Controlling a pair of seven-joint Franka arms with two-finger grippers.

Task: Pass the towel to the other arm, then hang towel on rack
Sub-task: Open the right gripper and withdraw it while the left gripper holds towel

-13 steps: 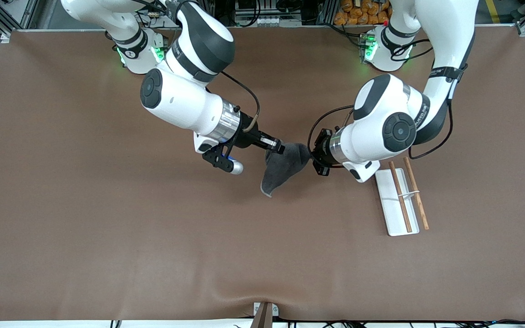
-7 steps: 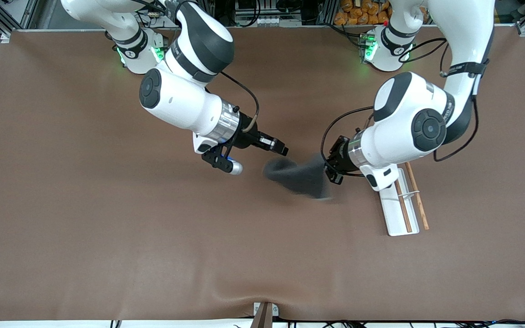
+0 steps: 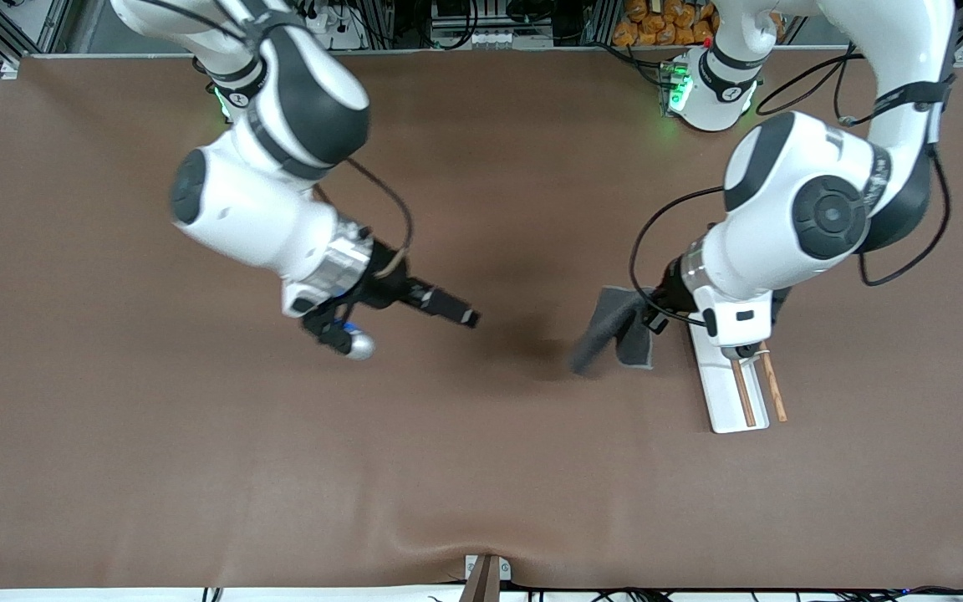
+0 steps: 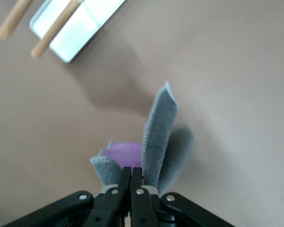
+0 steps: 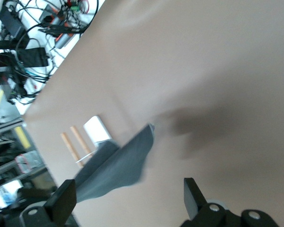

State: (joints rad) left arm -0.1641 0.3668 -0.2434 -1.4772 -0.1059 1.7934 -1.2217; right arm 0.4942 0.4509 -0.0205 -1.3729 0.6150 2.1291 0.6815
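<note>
Towel (image 3: pixel 615 330) hangs pinched by one corner in the left gripper (image 3: pixel 655 311), fingers clamped on it, so the cloth can drape over the rack (image 3: pixel 732 385) just beside it (purple reverse showing). Right gripper (image 3: pixel 466 318), fingers apart and empty, moves quickly away over bare table, leaving open room between arms.

left hand (image 3: pixel 655 311): clamped on the towel (image 3: pixel 615 334), held in the air
right hand (image 3: pixel 469 318): fingers spread, holding nothing, above the surface (image 3: pixel 197 468)
</note>
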